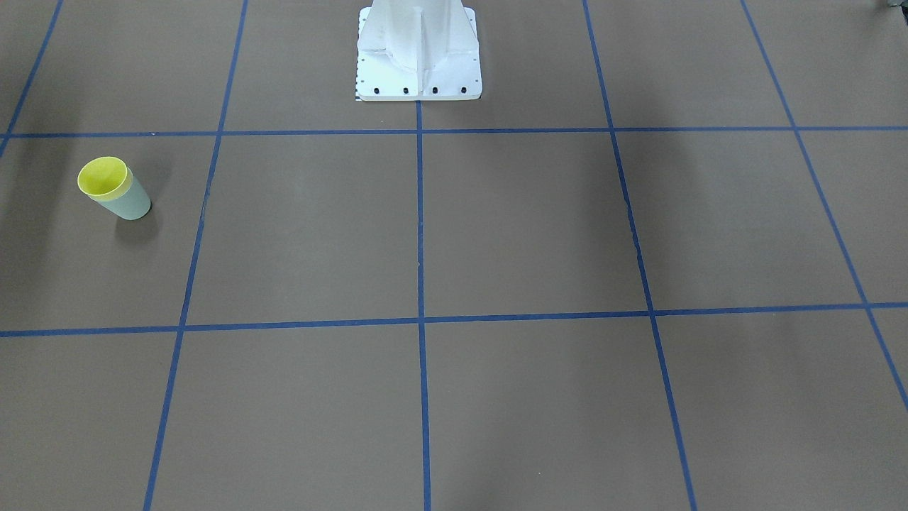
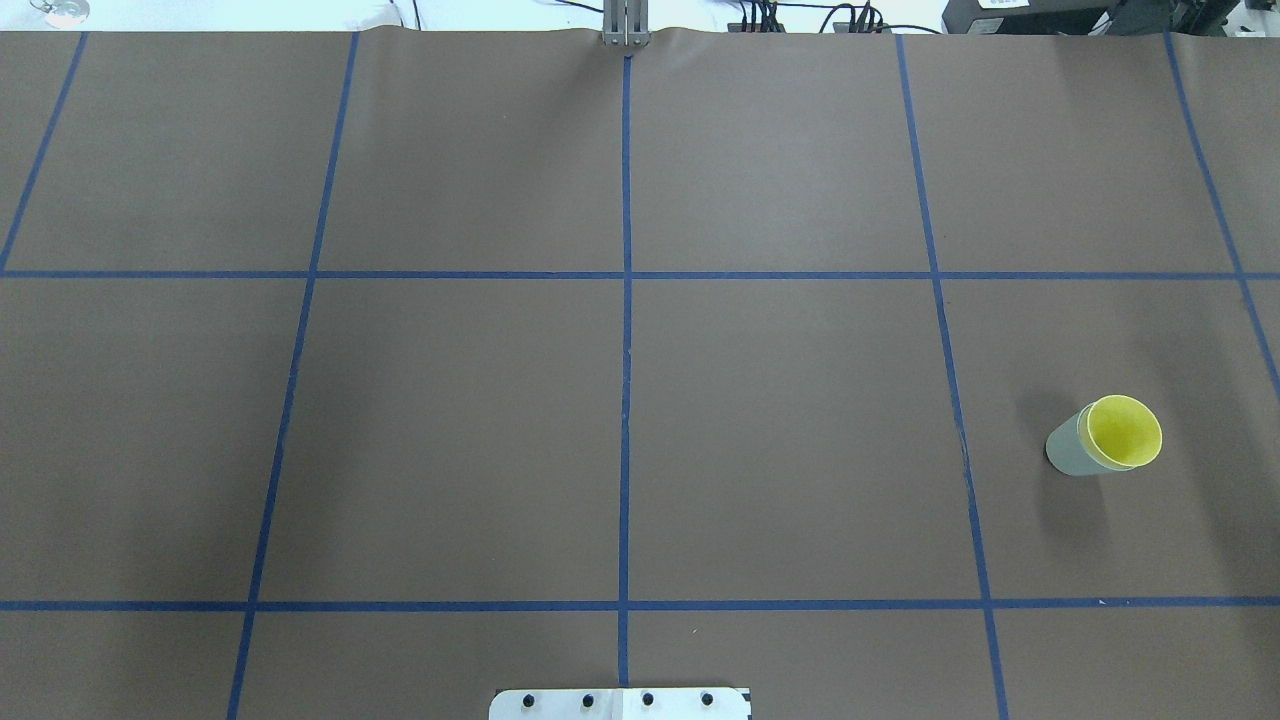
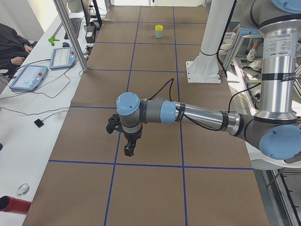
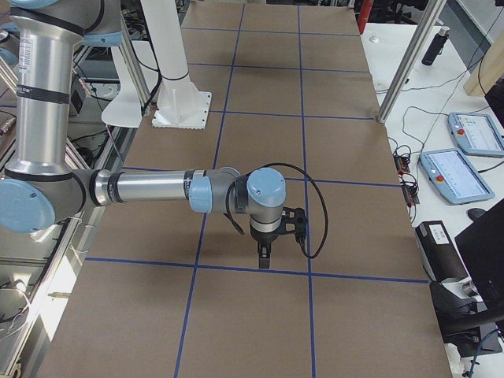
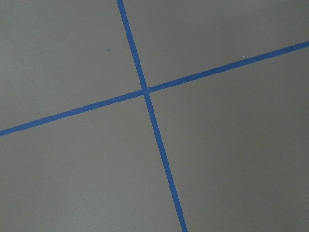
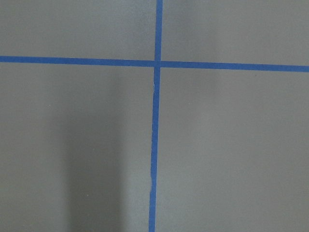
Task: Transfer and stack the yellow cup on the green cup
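Note:
The yellow cup (image 1: 103,177) sits nested inside the green cup (image 1: 131,204), only its rim and inside showing. The pair stands on the brown table on the robot's right side, seen in the overhead view as the yellow cup (image 2: 1125,432) in the green cup (image 2: 1068,452), and far off in the exterior left view (image 3: 159,31). My left gripper (image 3: 128,150) shows only in the exterior left view, far from the cups. My right gripper (image 4: 264,258) shows only in the exterior right view. I cannot tell whether either is open or shut.
Blue tape lines divide the brown table (image 2: 780,430) into squares. The white robot base (image 1: 418,57) stands at the table's edge. Both wrist views show only the table and tape. Tablets (image 3: 28,77) and cables lie on a side bench.

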`<state>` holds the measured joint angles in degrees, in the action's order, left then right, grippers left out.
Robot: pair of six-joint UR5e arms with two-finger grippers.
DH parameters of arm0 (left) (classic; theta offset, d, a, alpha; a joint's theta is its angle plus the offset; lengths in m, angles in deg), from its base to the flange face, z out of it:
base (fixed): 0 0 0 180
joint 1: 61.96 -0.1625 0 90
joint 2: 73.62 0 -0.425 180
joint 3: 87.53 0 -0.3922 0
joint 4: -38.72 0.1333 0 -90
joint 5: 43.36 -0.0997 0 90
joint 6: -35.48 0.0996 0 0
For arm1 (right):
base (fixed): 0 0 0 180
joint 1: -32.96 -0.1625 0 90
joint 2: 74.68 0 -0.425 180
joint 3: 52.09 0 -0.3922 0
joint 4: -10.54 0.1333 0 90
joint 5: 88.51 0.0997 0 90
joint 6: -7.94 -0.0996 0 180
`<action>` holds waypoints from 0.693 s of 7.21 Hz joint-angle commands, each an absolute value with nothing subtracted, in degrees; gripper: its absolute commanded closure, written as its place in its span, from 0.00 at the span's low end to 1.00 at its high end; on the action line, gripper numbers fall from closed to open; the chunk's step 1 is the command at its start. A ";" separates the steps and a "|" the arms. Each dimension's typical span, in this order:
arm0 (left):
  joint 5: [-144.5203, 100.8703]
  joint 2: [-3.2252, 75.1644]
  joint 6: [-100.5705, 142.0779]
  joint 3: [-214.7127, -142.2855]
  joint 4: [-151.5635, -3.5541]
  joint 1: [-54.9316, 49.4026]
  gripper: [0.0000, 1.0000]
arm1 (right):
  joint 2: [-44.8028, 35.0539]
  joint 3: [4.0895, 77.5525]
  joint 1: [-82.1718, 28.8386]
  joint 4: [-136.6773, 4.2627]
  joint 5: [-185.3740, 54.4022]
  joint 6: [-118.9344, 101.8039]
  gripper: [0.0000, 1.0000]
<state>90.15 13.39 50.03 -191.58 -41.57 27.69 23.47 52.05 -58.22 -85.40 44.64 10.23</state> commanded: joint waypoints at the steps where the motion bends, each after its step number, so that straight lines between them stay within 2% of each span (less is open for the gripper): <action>1: 90.24 13.12 50.34 -191.42 -41.70 27.69 0.00 | 23.84 53.11 -58.70 -86.58 47.18 11.28 0.01; 5: 90.32 12.42 50.51 -190.54 -42.58 29.44 0.00 | 22.79 54.35 -58.62 -85.61 47.55 10.40 0.01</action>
